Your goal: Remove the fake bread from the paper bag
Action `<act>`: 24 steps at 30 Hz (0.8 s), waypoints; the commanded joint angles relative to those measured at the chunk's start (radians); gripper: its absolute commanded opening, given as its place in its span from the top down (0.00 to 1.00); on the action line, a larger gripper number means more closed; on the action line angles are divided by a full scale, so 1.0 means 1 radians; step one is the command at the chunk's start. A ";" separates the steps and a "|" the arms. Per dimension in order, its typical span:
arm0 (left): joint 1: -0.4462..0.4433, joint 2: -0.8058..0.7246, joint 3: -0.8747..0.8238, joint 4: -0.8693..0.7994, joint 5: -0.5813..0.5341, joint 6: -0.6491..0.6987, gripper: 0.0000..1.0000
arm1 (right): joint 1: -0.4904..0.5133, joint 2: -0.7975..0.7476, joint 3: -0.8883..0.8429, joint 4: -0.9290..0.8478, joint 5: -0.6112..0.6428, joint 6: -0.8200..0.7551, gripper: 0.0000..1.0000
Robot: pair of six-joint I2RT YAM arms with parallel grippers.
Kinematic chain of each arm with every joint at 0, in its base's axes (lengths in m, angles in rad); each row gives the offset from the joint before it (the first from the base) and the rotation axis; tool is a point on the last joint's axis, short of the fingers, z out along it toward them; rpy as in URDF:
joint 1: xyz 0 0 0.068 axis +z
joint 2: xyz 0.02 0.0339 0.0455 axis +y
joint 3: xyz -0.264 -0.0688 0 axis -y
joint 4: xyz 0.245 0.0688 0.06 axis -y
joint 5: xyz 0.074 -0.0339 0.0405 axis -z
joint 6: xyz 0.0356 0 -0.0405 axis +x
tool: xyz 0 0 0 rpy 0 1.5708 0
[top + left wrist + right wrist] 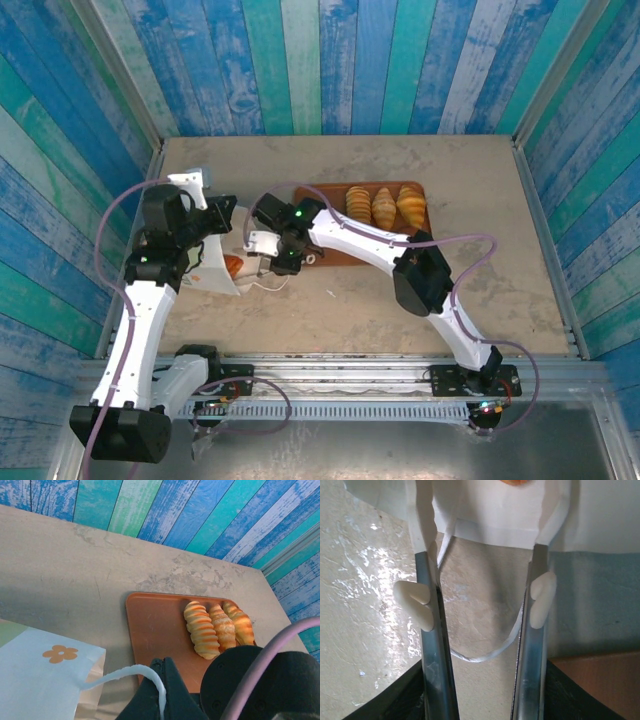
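Observation:
The white paper bag (212, 278) lies on its side at the left of the table, mouth toward the middle. One orange piece of fake bread (233, 265) shows inside the mouth. My left gripper (164, 677) is shut on the bag's thin white loop handle (120, 672), holding it up beside the flower-printed side (45, 680). My right gripper (485, 515) is open, its taped fingertips (422, 525) reaching into the bag's mouth (490, 510). The orange bread (520, 481) lies just beyond them. The other handle (480, 657) droops between the fingers. Three ridged croissants (385, 205) lie on the tray.
The flat reddish-brown tray (330, 195) sits at the back centre, right of the bag, its left half bare (155, 630). Blue and green plank walls enclose the table on three sides. Open tabletop (480, 270) lies to the right and in front.

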 commanded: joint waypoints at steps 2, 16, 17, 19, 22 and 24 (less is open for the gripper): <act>-0.002 -0.008 0.017 0.037 0.032 0.010 1.00 | 0.030 0.031 0.039 0.002 0.019 -0.029 0.52; -0.002 -0.024 0.005 0.025 -0.029 0.027 1.00 | 0.039 -0.250 -0.183 0.083 0.171 0.074 0.67; -0.002 -0.026 0.004 0.025 -0.034 0.026 1.00 | 0.039 -0.278 -0.213 0.090 0.175 0.078 0.67; -0.002 -0.028 -0.001 0.032 -0.042 0.021 1.00 | 0.038 -0.338 -0.275 0.099 0.189 0.093 0.67; -0.002 -0.026 -0.010 0.052 -0.042 0.007 1.00 | 0.040 -0.400 -0.344 0.107 0.208 0.113 0.67; -0.002 -0.022 -0.017 0.071 -0.037 -0.007 1.00 | 0.040 -0.432 -0.383 0.106 0.223 0.129 0.67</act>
